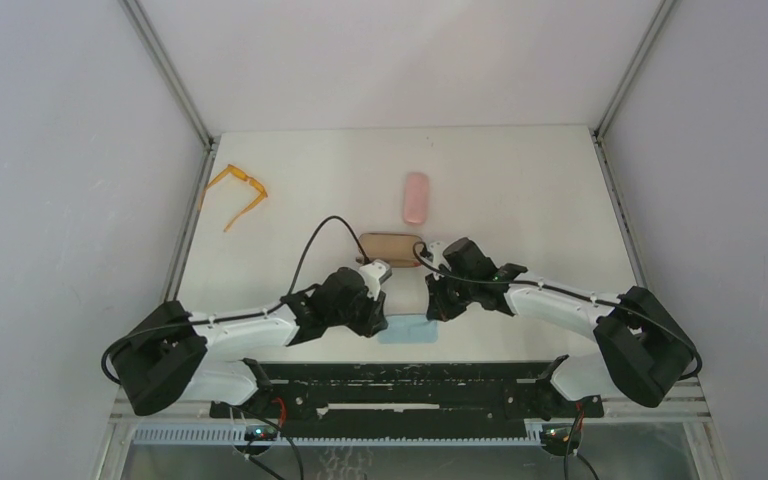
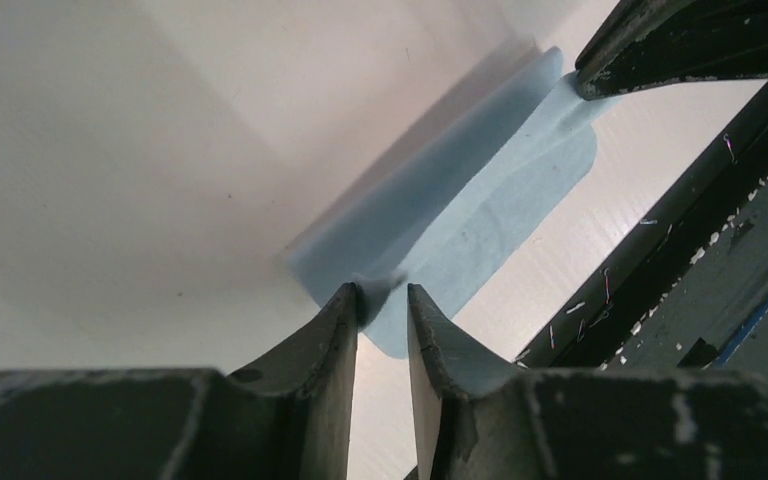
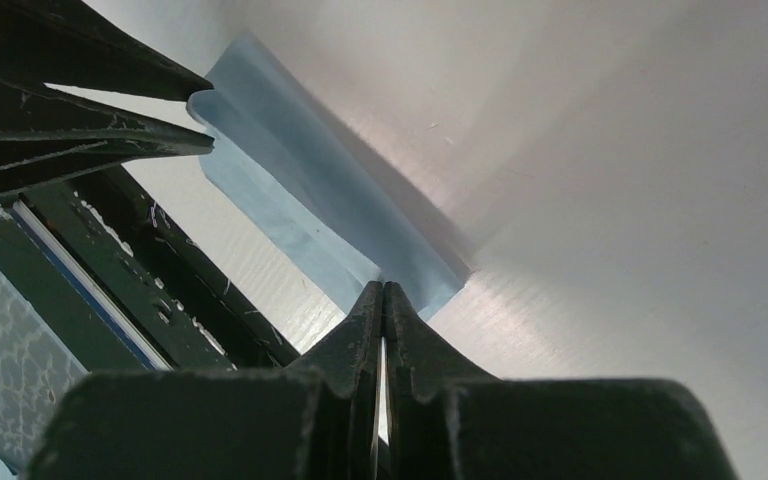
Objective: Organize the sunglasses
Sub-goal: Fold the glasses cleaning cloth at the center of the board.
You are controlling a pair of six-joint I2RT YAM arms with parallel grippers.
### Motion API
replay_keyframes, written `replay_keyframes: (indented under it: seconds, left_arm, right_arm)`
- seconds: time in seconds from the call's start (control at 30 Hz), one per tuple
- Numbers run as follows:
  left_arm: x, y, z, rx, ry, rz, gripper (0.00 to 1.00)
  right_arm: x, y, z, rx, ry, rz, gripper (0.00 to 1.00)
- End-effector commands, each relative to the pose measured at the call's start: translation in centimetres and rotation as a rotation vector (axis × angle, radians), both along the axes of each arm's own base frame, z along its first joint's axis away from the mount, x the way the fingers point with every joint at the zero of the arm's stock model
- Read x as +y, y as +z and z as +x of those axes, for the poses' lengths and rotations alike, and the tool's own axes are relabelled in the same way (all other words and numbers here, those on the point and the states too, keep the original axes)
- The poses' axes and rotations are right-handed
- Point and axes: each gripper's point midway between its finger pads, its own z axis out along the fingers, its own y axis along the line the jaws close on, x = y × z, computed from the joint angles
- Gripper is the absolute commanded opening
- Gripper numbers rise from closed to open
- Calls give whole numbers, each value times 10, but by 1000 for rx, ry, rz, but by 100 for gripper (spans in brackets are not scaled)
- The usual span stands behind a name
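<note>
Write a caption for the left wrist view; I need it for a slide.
Left fingers slightly parted at one end of a light-blue cloth; right fingers pinch the other.

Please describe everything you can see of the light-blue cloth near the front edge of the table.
The light-blue cloth is thin, soft-looking fabric, folded over along its length. It lies on the white table by the near edge. The right fingers pinch one end; the left fingers, slightly apart, touch the other.

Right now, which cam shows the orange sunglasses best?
Top external: the orange sunglasses lie unfolded near the table's far-left edge, unobstructed. Both wrist views show nothing of them, only the blue cloth.
</note>
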Motion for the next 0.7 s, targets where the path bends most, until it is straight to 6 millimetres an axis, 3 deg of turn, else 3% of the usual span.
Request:
replay_keyframes:
  seconds: [0.0, 0.3, 0.5, 0.67]
  left_arm:
    - [-9, 13, -5, -15, -20, -90, 26]
    - [-10, 23, 5, -48, 19, -97, 1]
    - [-11, 32, 13, -86, 35, -103, 0]
    - [-9, 37, 25, -128, 78, -96, 0]
  right_arm:
    - [4, 10, -5, -13, 22, 33, 0]
    - [6, 19, 4, -63, -5, 50, 0]
    - [5, 21, 10, -91, -17, 40, 0]
    - [2, 26, 27, -144, -50, 22, 0]
